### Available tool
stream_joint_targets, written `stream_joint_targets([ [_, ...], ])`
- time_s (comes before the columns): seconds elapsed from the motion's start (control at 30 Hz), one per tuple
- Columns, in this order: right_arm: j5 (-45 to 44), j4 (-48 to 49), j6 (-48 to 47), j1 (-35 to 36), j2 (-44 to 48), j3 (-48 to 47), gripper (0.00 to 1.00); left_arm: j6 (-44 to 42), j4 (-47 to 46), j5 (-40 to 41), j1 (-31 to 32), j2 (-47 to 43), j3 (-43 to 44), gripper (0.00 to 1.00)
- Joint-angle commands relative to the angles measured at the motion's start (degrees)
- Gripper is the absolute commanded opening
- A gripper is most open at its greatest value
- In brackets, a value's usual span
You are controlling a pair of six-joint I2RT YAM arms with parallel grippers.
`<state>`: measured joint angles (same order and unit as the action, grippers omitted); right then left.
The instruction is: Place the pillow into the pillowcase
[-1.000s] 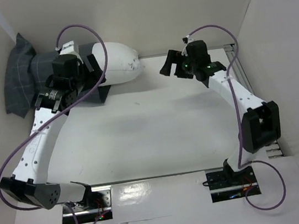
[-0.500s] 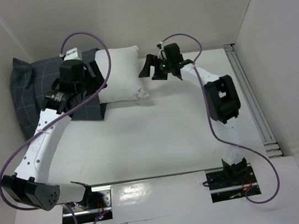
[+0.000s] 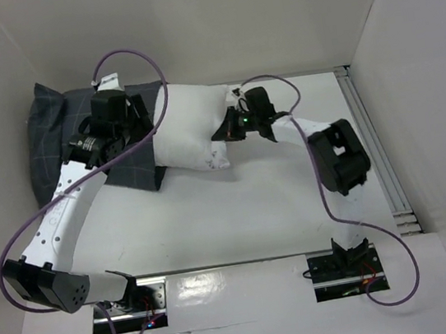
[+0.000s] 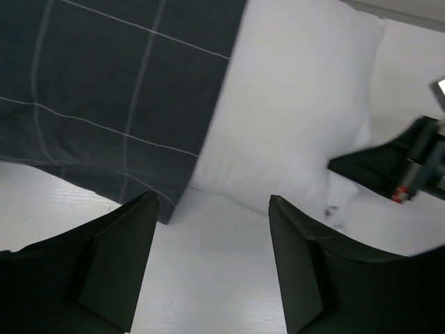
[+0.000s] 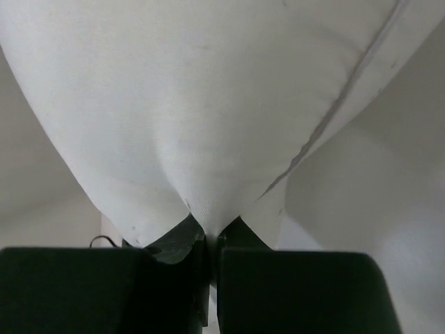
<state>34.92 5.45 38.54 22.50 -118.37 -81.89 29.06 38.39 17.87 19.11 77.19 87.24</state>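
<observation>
The white pillow point(image 3: 188, 126) point(image 4: 292, 118) point(image 5: 208, 104) lies at the back of the table. Its left end runs under the edge of the dark grey checked pillowcase point(image 3: 50, 146) point(image 4: 104, 90); I cannot tell whether it is inside. My right gripper point(image 3: 224, 129) point(image 5: 212, 236) is shut on a pinch of fabric at the pillow's right end. Above the seam between pillowcase and pillow hovers my left gripper point(image 3: 140, 120) point(image 4: 212, 202), open, with the pillowcase's corner and bare table showing between its fingers point(image 4: 118, 257).
White walls close off the back and both sides. A metal rail point(image 3: 374, 146) runs along the table's right edge. Purple cables point(image 3: 156, 77) loop over both arms. The pillowcase's near corner point(image 4: 163, 212) lies flat on the table.
My right arm has swung left to the pillow and its gripper has shut on the pillow's right end. The pillowcase has spread flatter. My left gripper's jaws have narrowed a little.
</observation>
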Motion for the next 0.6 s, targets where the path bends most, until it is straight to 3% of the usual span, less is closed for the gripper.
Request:
stream_joint_targets([
  [0.0, -0.6, -0.9, -3.0, -4.1, 16.3, 9.4, 0.00, -3.2, 1.4, 1.8, 1.9, 0.6, -0.3, 0.77],
  [0.13, -5.3, -11.4, -9.7, -4.8, 30.3, 23.2, 0.00, -2.4, 5.0, 2.5, 7.1, 5.1, 0.9, 0.83],
  [0.3, -9.4, -20.1, -10.9, -5.5, 44.9, 30.2, 0.00, 1.8, 8.3, 11.8, 17.8, 12.3, 3.7, 0.87],
  [0.57, -12.1, -26.5, -13.4, -6.1, 50.8, 30.9, 0.00, 5.2, 11.8, 20.0, 21.9, 21.9, 8.4, 0.88],
])
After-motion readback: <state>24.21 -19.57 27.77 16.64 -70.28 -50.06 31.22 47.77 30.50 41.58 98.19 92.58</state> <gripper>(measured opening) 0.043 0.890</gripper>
